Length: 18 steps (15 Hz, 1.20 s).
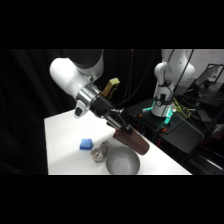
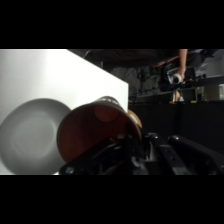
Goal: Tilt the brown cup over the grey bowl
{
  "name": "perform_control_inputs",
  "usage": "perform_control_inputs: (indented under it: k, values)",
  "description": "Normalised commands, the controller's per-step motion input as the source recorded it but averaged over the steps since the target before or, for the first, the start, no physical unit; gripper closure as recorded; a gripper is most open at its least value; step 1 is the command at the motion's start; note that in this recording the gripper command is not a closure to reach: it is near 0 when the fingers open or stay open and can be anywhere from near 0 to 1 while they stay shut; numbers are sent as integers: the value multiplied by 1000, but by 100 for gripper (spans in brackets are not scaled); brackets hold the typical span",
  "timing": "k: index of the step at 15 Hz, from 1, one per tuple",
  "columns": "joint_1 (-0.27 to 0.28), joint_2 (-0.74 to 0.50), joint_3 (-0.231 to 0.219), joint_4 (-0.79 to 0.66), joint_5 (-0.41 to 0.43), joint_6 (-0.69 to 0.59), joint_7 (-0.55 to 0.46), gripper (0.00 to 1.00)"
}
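Holding the brown cup [image 1: 132,141] tilted well off upright, we have the jaws of the gripper [image 1: 120,127] clamped on it near one end — its other end slopes down toward the grey bowl [image 1: 122,162], which sits by the near edge of the surface [image 1: 65,135]. The cup hangs in the air just above the bowl's far rim, not touching it as far as we can tell.

We judge the cup to be light and stiff, with a smooth tapered wall that could slip in the grip as it tips further, so a firm hold across the body suits it better than a pinch at the lip. The bowl looks like rigid, shiny metal and would likely slide if bumped.

The side view gives us the cup's slant and its height over the bowl, plus a blue block [image 1: 86,144] and a pale lumpy object [image 1: 99,153] just beside the bowl. The wrist view shows none of those — it looks into the cup's open mouth [image 2: 95,132], the bowl [image 2: 30,135] lying to the left of it.
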Motion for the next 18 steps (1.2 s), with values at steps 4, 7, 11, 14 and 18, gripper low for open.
perform_control_inputs:
  k: [4,7,11,14,18]
  values:
    - [-88,409,69,462,331,-652,228,19]
    - [-55,317,26,376,362,-507,362,19]
    - [99,-44,-110,131,-15,-32,216,19]
    - [99,-346,-214,-79,-423,251,55,19]
    - [-35,-551,-155,-325,-499,273,-53,19]
